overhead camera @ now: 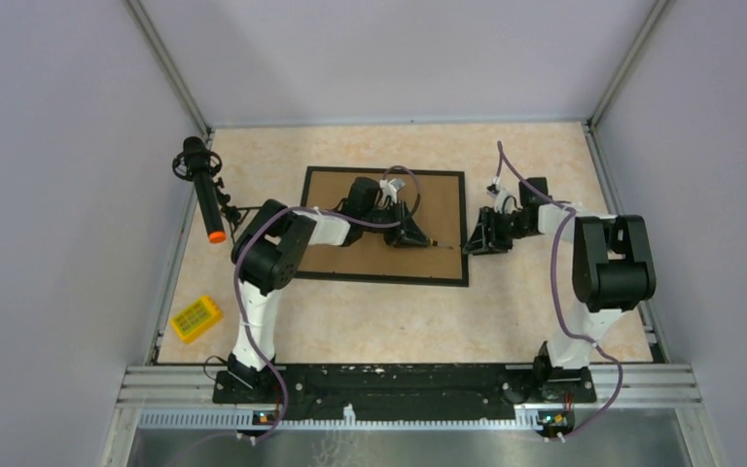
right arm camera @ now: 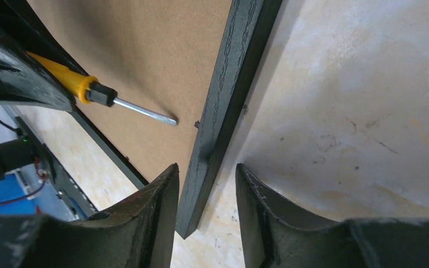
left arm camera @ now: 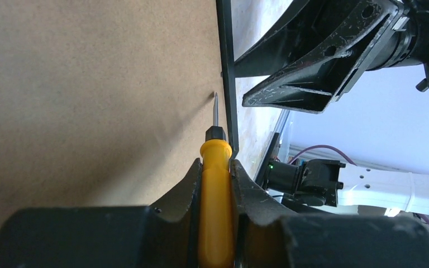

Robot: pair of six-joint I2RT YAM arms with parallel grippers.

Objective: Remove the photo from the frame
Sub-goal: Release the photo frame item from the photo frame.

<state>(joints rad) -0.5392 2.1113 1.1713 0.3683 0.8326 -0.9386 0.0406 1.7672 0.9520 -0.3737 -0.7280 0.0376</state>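
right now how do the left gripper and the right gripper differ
The left gripper is shut on a yellow-handled screwdriver; the right gripper holds nothing, jaws apart either side of the black border of the frame. The left gripper hangs over the frame's brown back; the right gripper sits at its right edge, partly over the table. Both point at that same edge.

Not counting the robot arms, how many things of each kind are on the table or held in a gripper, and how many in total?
frame: 1
screwdriver: 1
yellow box: 1
black rod with orange tip: 1
Total: 4
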